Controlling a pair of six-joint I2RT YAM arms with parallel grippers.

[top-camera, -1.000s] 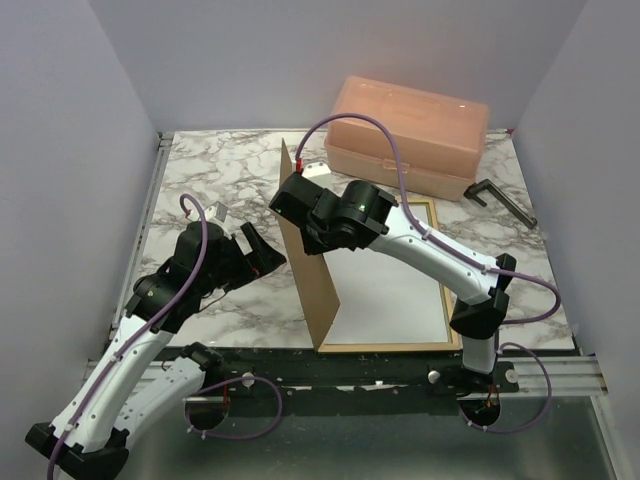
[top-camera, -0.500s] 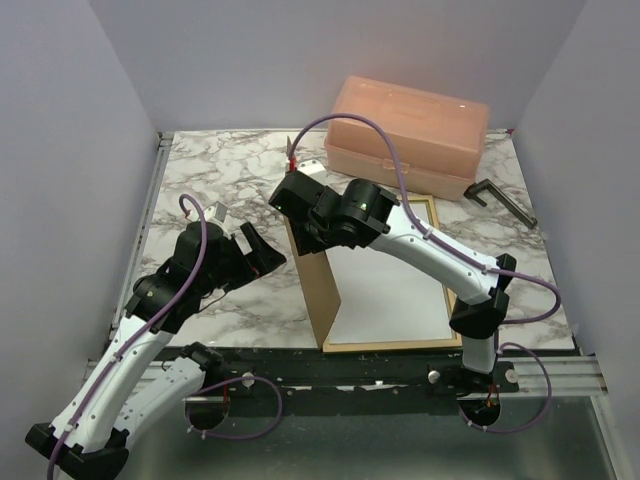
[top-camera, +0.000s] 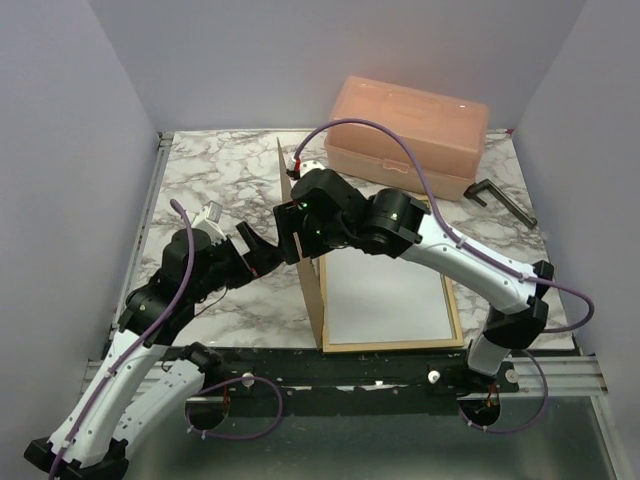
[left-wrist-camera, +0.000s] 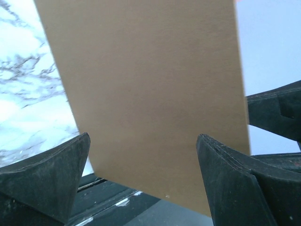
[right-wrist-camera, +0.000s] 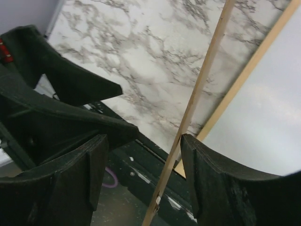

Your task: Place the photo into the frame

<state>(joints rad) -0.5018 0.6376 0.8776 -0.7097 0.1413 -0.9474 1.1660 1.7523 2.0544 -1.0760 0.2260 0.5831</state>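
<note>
While the photo lies white side up inside the frame, the backing panel stands on edge along the frame's left rail. The right gripper straddles the panel's top edge, jaws released; the left gripper gapes just left of it. A handover seems to be in hand: the panel next goes to the left gripper.
</note>
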